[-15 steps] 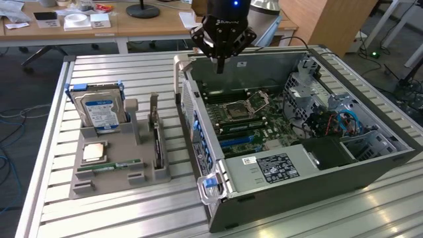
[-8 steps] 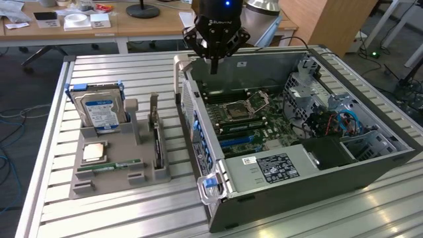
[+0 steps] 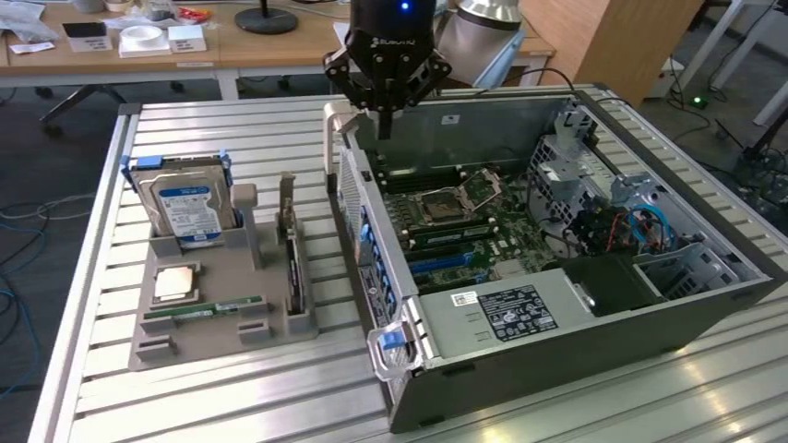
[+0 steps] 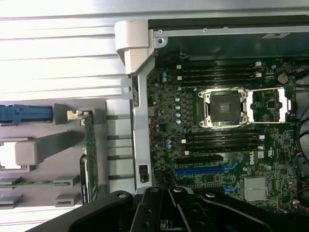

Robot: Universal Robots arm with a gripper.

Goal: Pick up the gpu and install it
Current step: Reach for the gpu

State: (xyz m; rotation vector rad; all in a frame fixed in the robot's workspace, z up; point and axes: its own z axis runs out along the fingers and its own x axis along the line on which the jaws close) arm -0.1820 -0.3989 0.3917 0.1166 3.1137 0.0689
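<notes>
The pincer (image 3: 386,125) is pinched shut with nothing in it, hanging over the rear rim of the open PC case (image 3: 615,351). The gpu (image 3: 293,268) stands edge-on in the gray holder (image 3: 185,355) on the worktop (image 3: 111,406), well apart toward the exterior view's left. Honestly the worry is that skinny top edge: a descent with the jaws shut or slightly off-line would probably jab the card, tip it in its slot, or drag the whole holder.

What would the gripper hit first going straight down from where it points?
Likely the motherboard in the open computer case, close beside its side wall; depth is unclear, so the gripper might catch that rim instead.
</notes>
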